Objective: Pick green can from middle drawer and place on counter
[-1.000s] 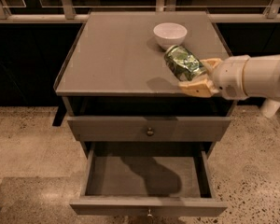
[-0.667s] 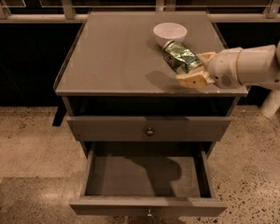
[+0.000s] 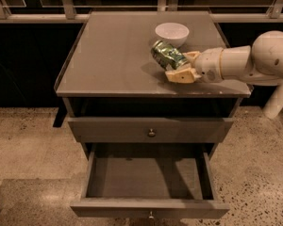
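The green can is tilted, held in my gripper low over the right half of the counter. The gripper reaches in from the right on a white arm, its tan fingers shut on the can's lower end. The can sits just in front of the white bowl. I cannot tell if the can touches the counter. The middle drawer is pulled open below, and its grey bottom is bare.
A closed drawer front with a round knob sits above the open one. Thin raised rims run along the counter's sides. A railing runs behind the cabinet. The speckled floor surrounds the cabinet.
My gripper has carried the can to the left and a little back over the counter, closer to the white bowl. The drawers have not moved.
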Robot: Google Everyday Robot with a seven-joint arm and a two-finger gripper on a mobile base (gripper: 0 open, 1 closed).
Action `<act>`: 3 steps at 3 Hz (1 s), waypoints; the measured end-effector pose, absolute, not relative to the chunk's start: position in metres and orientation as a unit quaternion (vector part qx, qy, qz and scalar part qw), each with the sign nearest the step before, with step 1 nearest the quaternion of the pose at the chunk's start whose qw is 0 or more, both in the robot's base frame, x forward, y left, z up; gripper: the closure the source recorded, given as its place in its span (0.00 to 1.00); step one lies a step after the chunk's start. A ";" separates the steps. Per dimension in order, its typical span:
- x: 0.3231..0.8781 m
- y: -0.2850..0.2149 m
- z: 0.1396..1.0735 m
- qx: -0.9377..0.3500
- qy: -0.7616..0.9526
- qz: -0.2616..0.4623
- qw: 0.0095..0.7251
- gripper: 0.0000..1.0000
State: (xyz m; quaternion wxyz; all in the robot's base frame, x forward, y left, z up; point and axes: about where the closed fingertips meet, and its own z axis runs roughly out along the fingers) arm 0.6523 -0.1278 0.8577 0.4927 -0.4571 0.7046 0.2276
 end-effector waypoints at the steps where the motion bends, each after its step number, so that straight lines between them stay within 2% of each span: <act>1: 0.660 -0.128 0.849 -0.454 0.703 0.236 0.494 0.86; 3: 0.660 -0.127 0.850 -0.455 0.703 0.236 0.494 0.40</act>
